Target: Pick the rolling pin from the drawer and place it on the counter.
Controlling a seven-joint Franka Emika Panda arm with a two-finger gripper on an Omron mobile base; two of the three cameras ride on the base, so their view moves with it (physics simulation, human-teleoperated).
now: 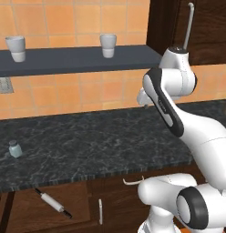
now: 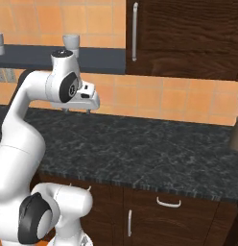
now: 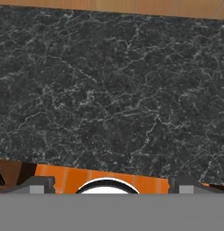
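- The left base view shows the rolling pin (image 1: 53, 203), a slim whitish cylinder with thin dark handles, lying diagonally inside the open drawer (image 1: 23, 207) below the counter's front edge.
- There too, a small pale-green shaker (image 1: 15, 149) stands on the counter (image 1: 101, 145) at far left.
- The right base view shows the gripper (image 2: 77, 111) held above the black, grey-veined counter, fingers spread apart and empty.
- That view also has a tall dark wooden cabinet door (image 2: 188, 38) with a vertical silver handle.
- Two pale cups (image 1: 108, 45) stand on the dark grey shelf (image 1: 78, 59).
- No readable writing.
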